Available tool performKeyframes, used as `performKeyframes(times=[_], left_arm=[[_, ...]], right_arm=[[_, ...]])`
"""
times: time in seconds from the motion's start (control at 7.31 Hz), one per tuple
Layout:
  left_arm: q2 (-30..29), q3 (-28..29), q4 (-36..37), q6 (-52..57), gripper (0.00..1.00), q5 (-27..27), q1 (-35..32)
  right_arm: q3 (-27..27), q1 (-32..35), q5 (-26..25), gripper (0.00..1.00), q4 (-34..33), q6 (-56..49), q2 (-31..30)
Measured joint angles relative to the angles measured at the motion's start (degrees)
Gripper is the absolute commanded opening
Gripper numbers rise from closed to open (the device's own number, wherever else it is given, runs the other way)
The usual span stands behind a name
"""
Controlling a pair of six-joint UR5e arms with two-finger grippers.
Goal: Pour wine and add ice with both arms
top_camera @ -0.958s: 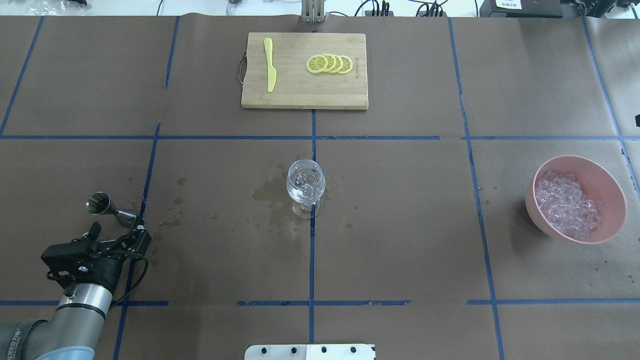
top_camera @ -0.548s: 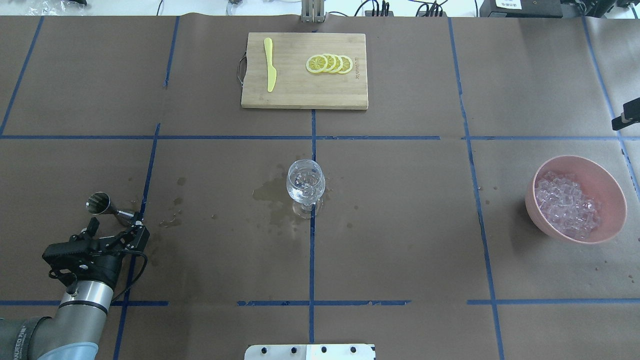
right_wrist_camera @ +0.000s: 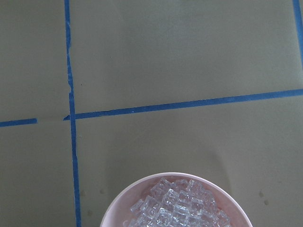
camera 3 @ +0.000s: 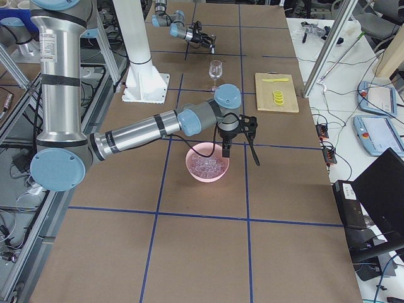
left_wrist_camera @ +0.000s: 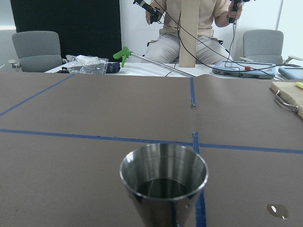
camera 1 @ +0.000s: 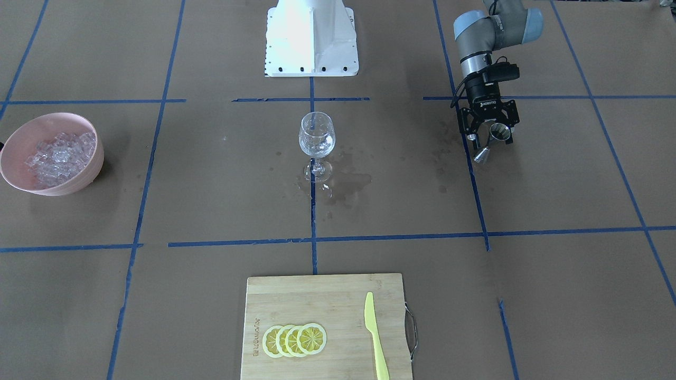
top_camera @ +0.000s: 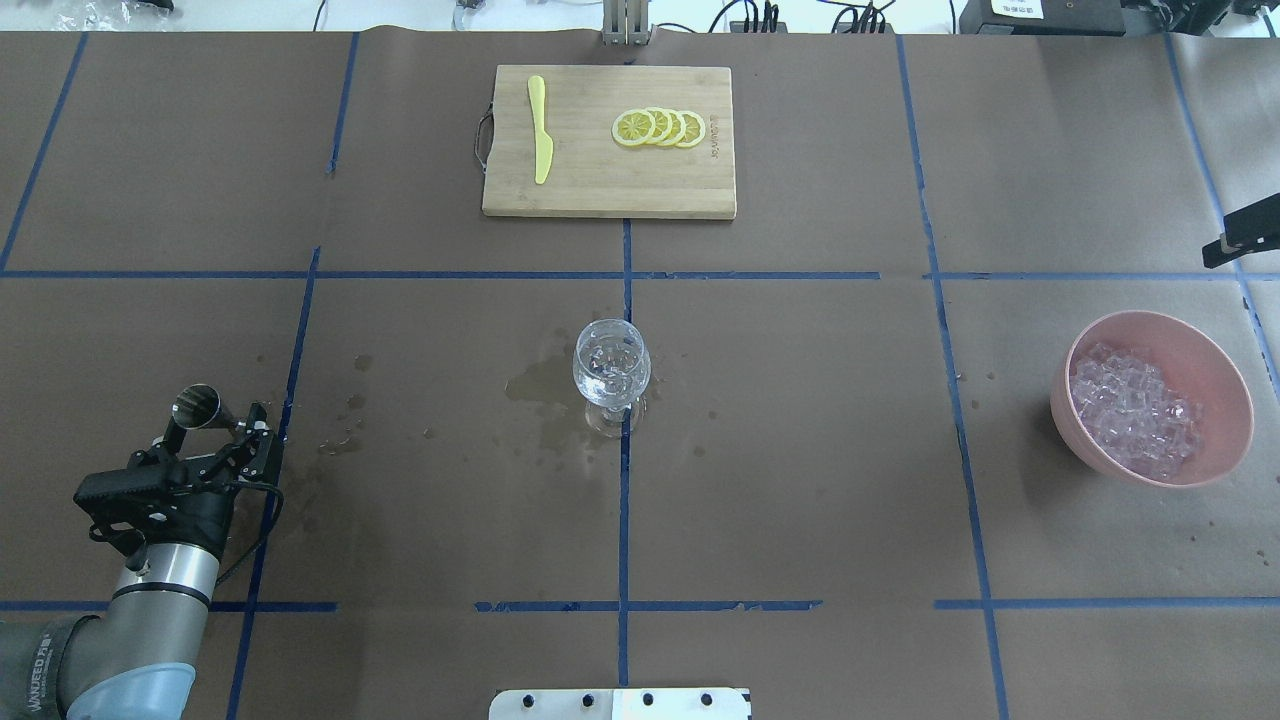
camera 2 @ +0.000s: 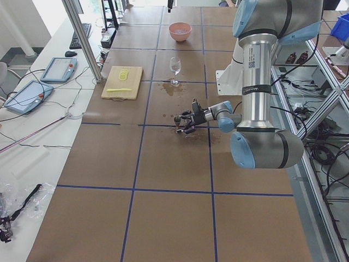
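A steel jigger [top_camera: 197,405] stands on the table at the near left. My left gripper [top_camera: 213,428] is open, with a finger on either side of the jigger's lower half; the cup [left_wrist_camera: 163,177] fills the bottom of the left wrist view. A wine glass [top_camera: 611,365] at the table's centre holds a little clear wine [camera 1: 317,142]. Ice [top_camera: 1135,410] fills a pink bowl [top_camera: 1215,350] at the right. My right gripper [camera 3: 240,151] hangs just above the bowl's far side; only a black sliver of it shows at the overhead view's right edge, and it is open.
A wooden cutting board [top_camera: 600,185] at the far centre carries lemon slices [top_camera: 660,127] and a yellow knife [top_camera: 540,130]. Wet patches [top_camera: 540,385] surround the glass. The white base block [camera 1: 311,39] sits at the robot's side. A seated person [left_wrist_camera: 194,23] is beyond the table.
My left gripper has shifted left and forward, so its fingers now flank the jigger. A black part of the right gripper has come into the overhead view at the right edge.
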Motion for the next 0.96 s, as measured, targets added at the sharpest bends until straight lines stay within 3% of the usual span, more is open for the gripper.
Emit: performKeyframes(times=[0.41,0.96], left_arm=[[-0.92,1.05,0.0,-0.05,0.74,0.04,-0.52],[-2.97,2.9,-0.08,-0.2,0.4,0.04,-0.69]], right_arm=[[-0.05,-0.25,-0.34,1.0,-0.02,0.05,-0.23],[-0.09,-0.28,-0.43,1.0,-0.01,0.06,-0.34]])
